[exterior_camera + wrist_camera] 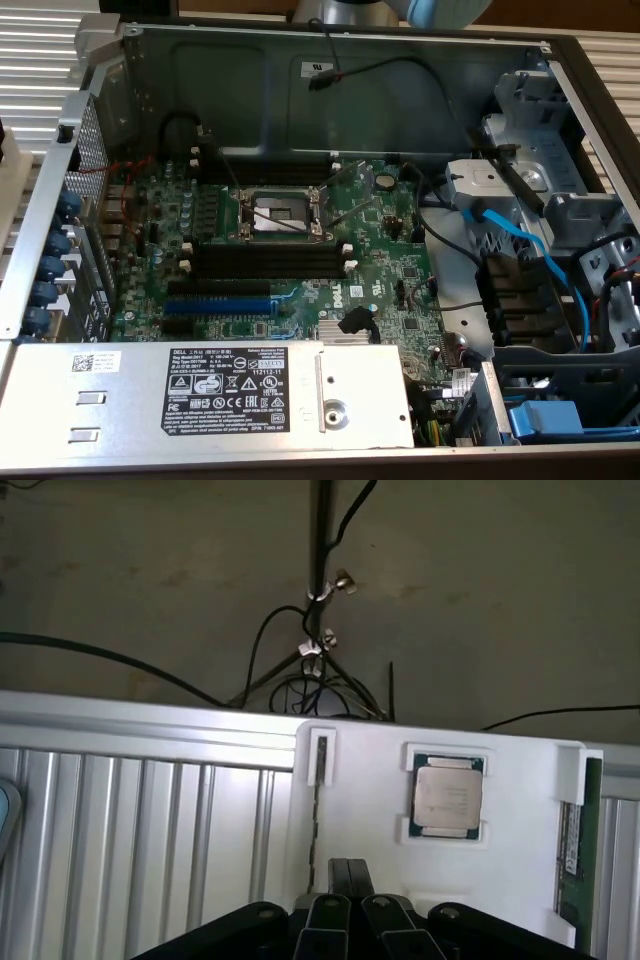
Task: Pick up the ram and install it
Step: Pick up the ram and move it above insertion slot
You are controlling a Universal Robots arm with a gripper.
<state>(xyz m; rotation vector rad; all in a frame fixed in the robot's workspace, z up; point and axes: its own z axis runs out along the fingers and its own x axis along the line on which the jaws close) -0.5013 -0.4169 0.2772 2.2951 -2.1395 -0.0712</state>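
One ram (580, 860) in edge slot of white tray (370, 810), apart from gripper (350, 872); closed, empty

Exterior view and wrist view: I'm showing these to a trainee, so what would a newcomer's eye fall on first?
In the exterior view, the green motherboard lies in the open case, with an empty processor socket at its centre and a blue slot nearer the silver power supply. In the wrist view, a silver processor chip sits in a white tray, the ram at the tray's edge.
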